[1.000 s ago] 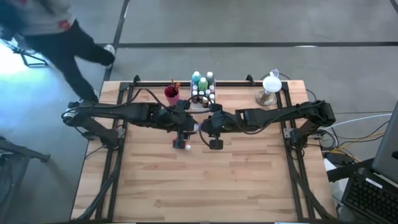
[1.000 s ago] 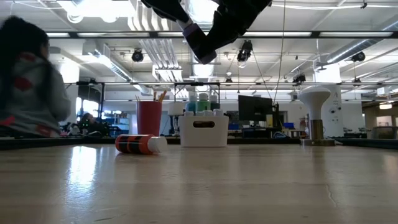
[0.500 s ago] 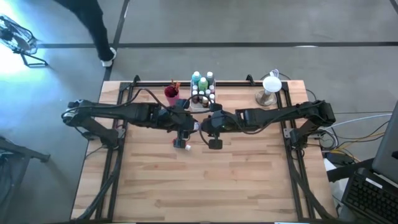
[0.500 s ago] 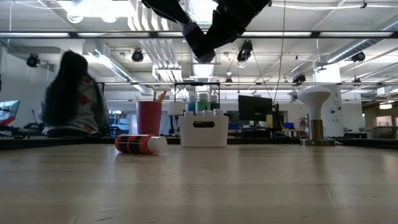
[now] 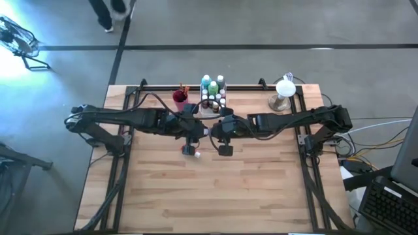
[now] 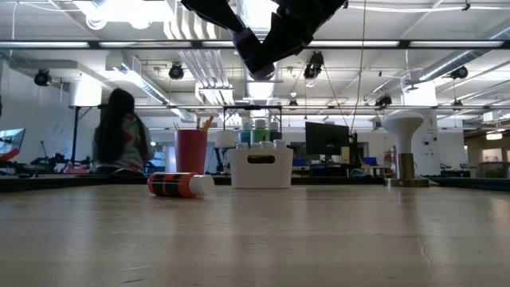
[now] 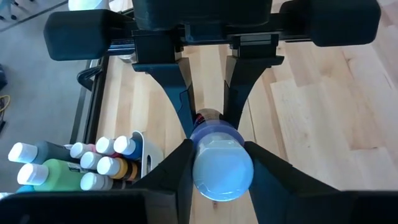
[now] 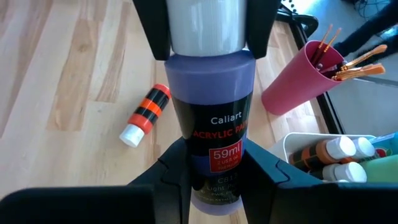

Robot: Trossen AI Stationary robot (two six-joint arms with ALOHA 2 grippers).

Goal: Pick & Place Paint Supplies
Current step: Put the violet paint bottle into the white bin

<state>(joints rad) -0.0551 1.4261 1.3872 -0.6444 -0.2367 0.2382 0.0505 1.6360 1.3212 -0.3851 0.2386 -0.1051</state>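
Observation:
A purple paint bottle (image 8: pixel 214 99) with a white cap hangs high over the table's middle between my two grippers. My right gripper (image 8: pixel 214 149) is shut on its bottom end. My left gripper (image 7: pixel 219 149) is shut on its cap end. In the high view the two grippers meet (image 5: pixel 209 132) and hide the bottle. An orange-and-black bottle (image 5: pixel 189 151) lies on its side on the table just near of them. Several more bottles stand in a white tray (image 5: pixel 212 108) at the far edge. Next to the tray, a magenta cup (image 5: pixel 180 99) holds paintbrushes. My left gripper has the bottle's white cap (image 7: pixel 222 177) pinched between its two fingers (image 8: pixel 152 25), coming from the table's left and slanting down. The cap faces back along the fingers. My right gripper pinches the bottle's lower body, near its bottom end (image 8: pixel 214 186), between its two fingers (image 8: pixel 177 165), coming from the table's right and slanting down. The fingers lie across the bottle. The bottle is lifted clear of the table.
A white lamp-like stand (image 5: pixel 284 94) is at the far right corner. Black frame rails (image 5: pixel 124 130) run along the table's left, right and far sides. The near half of the wooden table (image 5: pixel 215 196) is bare board. A person (image 6: pixel 119 139) is in the room beyond.
Both arms and the purple bottle have kept their place. Beyond the table's far left corner a person has walked away.

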